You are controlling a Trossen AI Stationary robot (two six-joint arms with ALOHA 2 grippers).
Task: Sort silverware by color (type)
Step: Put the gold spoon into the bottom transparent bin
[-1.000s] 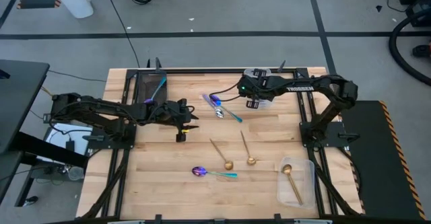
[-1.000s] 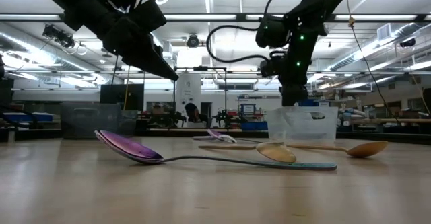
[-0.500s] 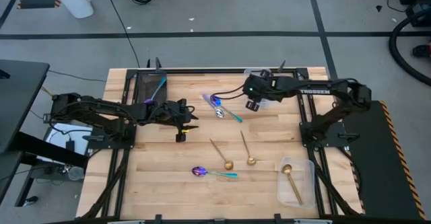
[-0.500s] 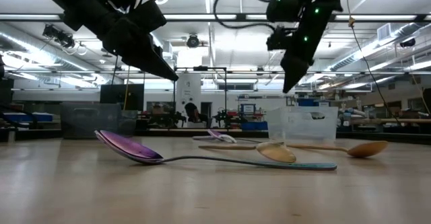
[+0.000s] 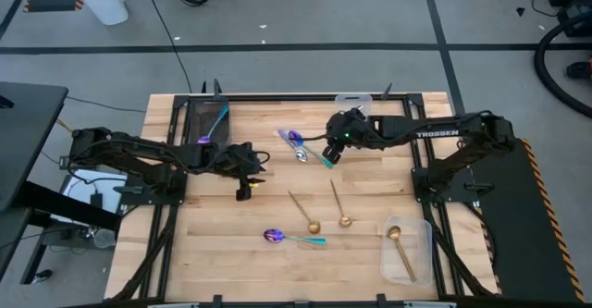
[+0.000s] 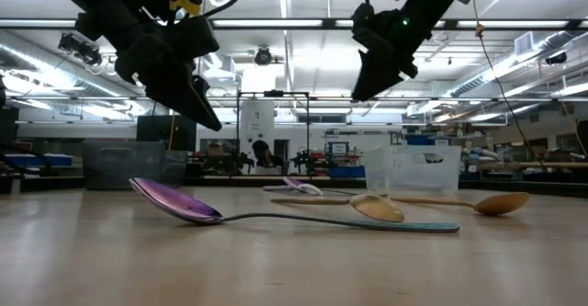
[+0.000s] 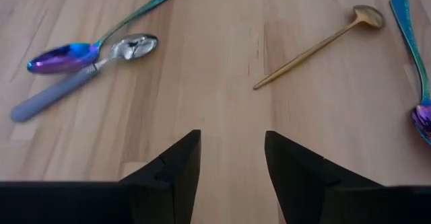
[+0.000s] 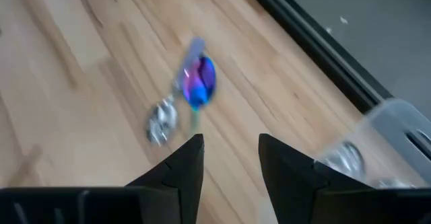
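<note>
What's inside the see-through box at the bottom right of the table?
One all-gold spoon lies inside the clear plastic bin, its bowl toward the table's middle. The bin's walls are transparent, and nothing else shows in it from above.

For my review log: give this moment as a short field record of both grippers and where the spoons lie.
left gripper: open, empty, above bare table
right gripper: open, empty, over the crossed pair
crossed pair: lavender-handled spoon and teal-handled spoon, far middle of table
gold spoons on table: two
near teal-handled spoon: alone
clear bin: one gold spoon inside
</note>
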